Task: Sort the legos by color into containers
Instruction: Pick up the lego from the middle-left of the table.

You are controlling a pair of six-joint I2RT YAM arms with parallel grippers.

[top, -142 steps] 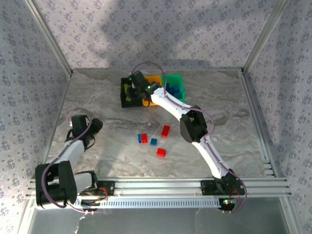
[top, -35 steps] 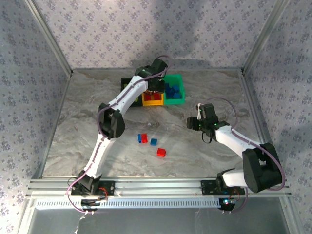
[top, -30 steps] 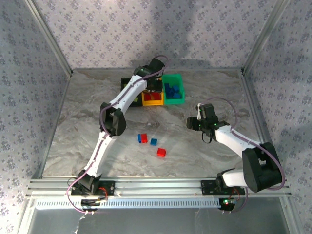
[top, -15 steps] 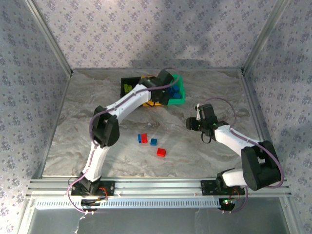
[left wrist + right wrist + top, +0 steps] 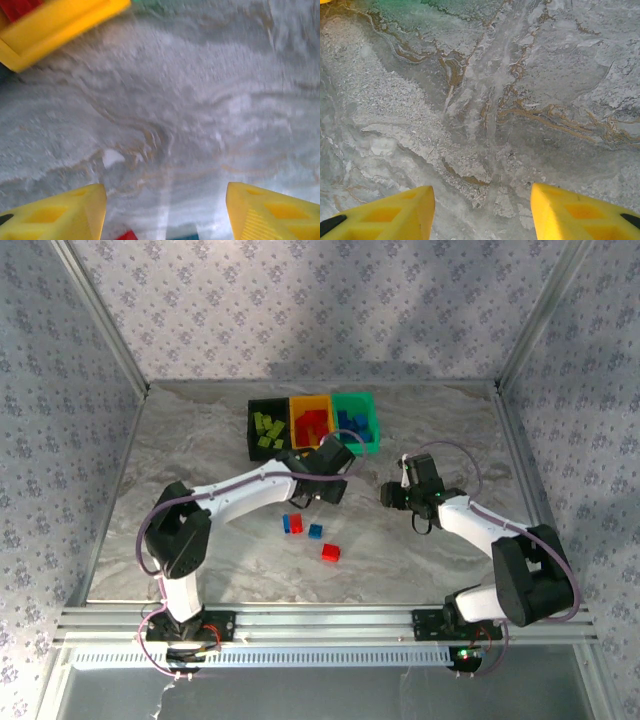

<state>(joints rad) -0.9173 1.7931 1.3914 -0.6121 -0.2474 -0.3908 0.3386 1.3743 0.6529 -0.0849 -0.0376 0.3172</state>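
From above, the containers (image 5: 312, 406) stand in a row at upper centre: the black bin (image 5: 252, 426) holds lime bricks, the yellow-orange bin (image 5: 309, 400) red ones, the teal-green bin (image 5: 375, 424) blue ones. Four loose legos (image 5: 315, 531) lie mid-frame on the table (image 5: 200, 450). The left gripper (image 5: 318, 486) hangs between bins and loose bricks, likely lining up on the next one. The right gripper (image 5: 393, 493) waits right of centre, apparently keeping clear.

At the left wrist, its yellow fingers (image 5: 55, 216) stand spread with nothing between, and a red brick tip (image 5: 128, 235) and a blue one (image 5: 183, 232) peek in at the bottom edge.

At the right wrist, the fingers (image 5: 580, 210) are parted and empty over bare marble.
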